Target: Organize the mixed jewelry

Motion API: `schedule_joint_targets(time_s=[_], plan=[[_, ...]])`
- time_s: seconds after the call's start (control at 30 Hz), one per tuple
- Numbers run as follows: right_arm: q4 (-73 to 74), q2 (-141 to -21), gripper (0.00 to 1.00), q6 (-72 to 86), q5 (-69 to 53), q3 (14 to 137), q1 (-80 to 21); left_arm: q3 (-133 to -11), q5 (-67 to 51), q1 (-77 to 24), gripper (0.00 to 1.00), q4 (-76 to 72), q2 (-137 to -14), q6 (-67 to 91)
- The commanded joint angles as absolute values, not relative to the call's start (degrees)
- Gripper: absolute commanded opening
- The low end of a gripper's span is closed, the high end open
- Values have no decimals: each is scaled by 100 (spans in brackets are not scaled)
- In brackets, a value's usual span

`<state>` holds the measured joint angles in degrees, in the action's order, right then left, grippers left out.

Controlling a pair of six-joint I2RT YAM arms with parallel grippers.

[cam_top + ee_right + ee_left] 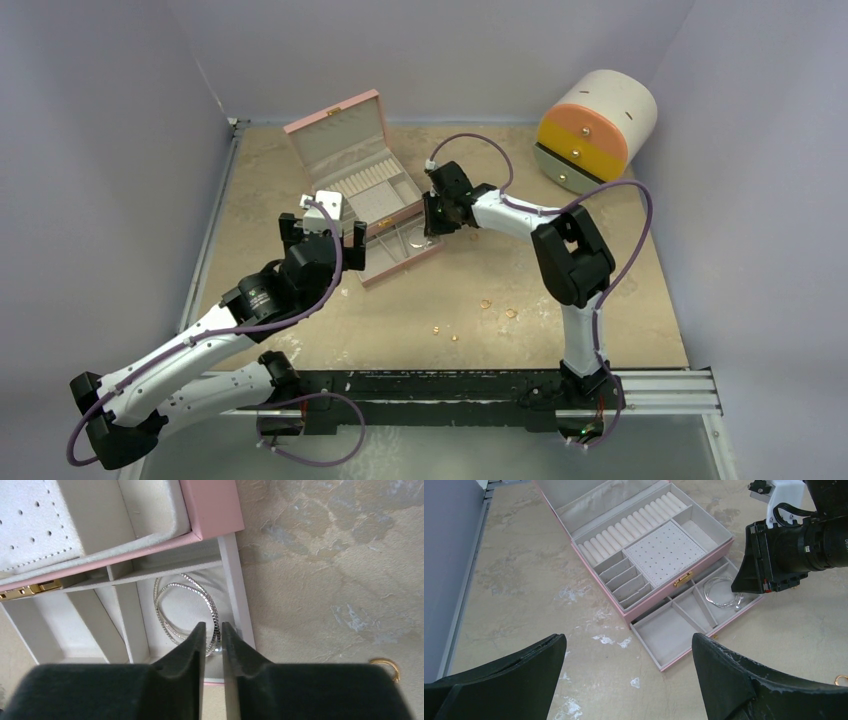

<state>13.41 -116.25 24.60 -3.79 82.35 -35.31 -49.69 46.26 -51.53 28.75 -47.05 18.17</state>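
Right gripper (213, 626) — over bangles (187, 610) in drawer (235, 590)

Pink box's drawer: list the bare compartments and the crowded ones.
Bare: the wide compartment at the drawer's outer corner, and the narrow middle compartment next to it. Crowded: the end compartment, filled by silver bangles, with the right pincer over it.

Shiny gold metal ring (385, 661), matt felt-lined drawer (234, 587)
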Motion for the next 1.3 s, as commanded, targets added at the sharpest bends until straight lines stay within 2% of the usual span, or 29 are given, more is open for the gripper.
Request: schedule_joint_targets(time_s=[0.0,0.13,0.4,0.73,0.9,1.07,1.27], plan=[[1363,-11412,26,2499,-293,8388,-3594,-4983,4720,-5187,97,2683,-4696,1697],[1432,-11348,31,2514,-219,8419,-3603,-4980,4717,-5187,97,2681,-4677,1696],[1546,-10846,34,2581,-42,8297,-3645,-4984,4715,-5186,97,2688,-4668,1689],[1072,-9866,38,2597,-299,7435,-3798,-4989,4685,-5186,96,2689,-4638,1678],[89,-9219,39,2450,-362,6565,-4122,-4988,4711,-5189,96,2690,-4586,1679],[-1513,-8608,39,2277,-133,5411,-4548,-4992,4720,-5186,96,2698,-4579,1670],[-3136,-8382,40,2138,431,4277,-4958,-4998,4684,-5188,96,2698,-4555,1670]])
